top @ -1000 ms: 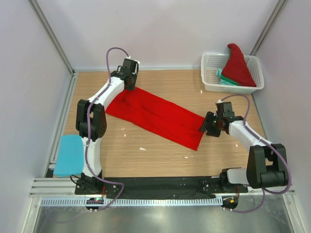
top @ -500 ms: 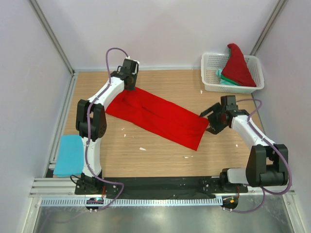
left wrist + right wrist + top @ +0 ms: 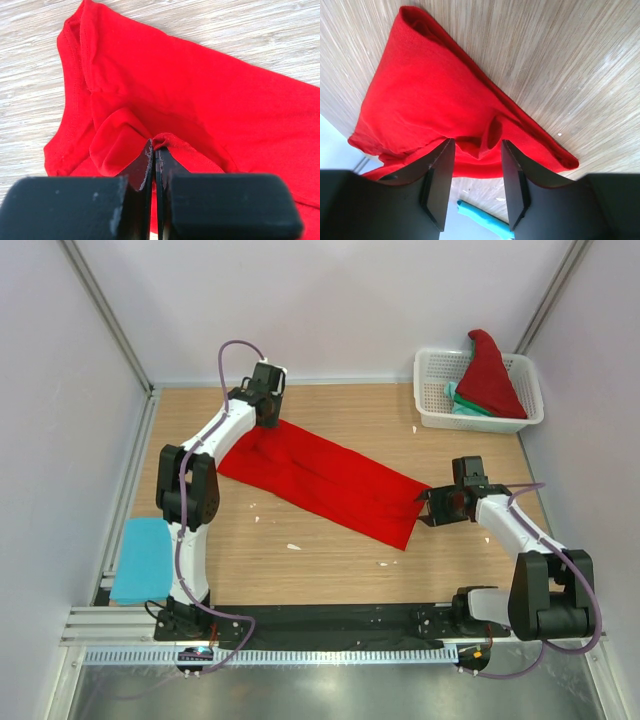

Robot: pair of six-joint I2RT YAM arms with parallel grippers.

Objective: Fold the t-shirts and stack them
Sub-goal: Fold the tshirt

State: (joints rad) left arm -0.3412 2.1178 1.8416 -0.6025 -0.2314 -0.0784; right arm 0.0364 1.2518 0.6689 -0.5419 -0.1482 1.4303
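The left gripper [image 3: 154, 146] pinches a fold of the red t-shirt [image 3: 320, 480], jaws closed tight — the right gripper [image 3: 477, 145] stands half open, straddling the shirt's bunched edge.

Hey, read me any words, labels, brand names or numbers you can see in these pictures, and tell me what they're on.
None: no readable text stands on the red t-shirt, the white basket, the folded blue shirt or the wooden table.
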